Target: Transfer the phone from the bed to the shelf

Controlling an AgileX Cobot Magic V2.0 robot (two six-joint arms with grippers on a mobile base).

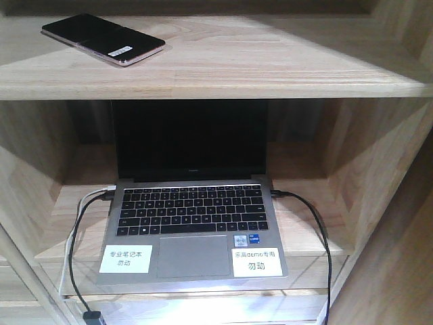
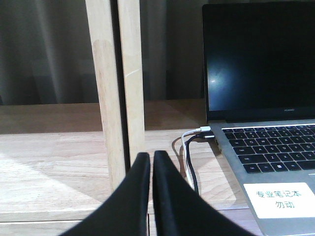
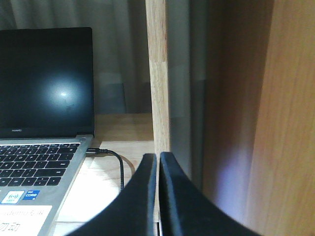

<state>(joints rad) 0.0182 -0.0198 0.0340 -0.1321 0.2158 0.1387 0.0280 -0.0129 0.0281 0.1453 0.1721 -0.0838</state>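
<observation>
The phone, a glossy black slab with a pinkish-gold edge and a white sticker, lies flat on the upper board of the wooden shelf, at its left. No gripper shows in the front view. In the left wrist view my left gripper is shut with nothing between its black fingers, low before a shelf upright. My right gripper is likewise shut and empty, just in front of another upright. The bed is out of view.
An open grey laptop with a dark screen sits in the compartment below the phone, with white labels on its palm rest. Cables plug into both its sides and hang over the front edge. A brown side panel stands close on the right.
</observation>
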